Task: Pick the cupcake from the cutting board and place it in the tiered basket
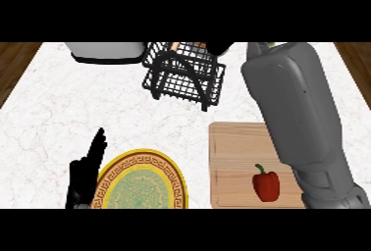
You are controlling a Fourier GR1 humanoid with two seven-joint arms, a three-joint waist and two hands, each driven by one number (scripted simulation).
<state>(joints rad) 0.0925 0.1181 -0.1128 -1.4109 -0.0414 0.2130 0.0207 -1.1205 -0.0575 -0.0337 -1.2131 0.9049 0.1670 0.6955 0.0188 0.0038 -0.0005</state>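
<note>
Wire tiered basket (185,73) | wooden cutting board (239,147) | left hand (85,174) flat, fingers straight | right hand's hold unclear

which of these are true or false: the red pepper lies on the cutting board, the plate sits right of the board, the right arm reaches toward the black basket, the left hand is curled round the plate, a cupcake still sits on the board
1. The red pepper lies on the cutting board. True.
2. The plate sits right of the board. False: it is left of the board, on the marble counter.
3. The right arm reaches toward the black basket. True: it stretches over the board to the basket's top; the right hand itself cannot be made out.
4. The left hand is curled round the plate. False: it rests open beside the plate's left rim, fingers straight.
5. A cupcake sits on the board. False: only the pepper shows there.
</note>
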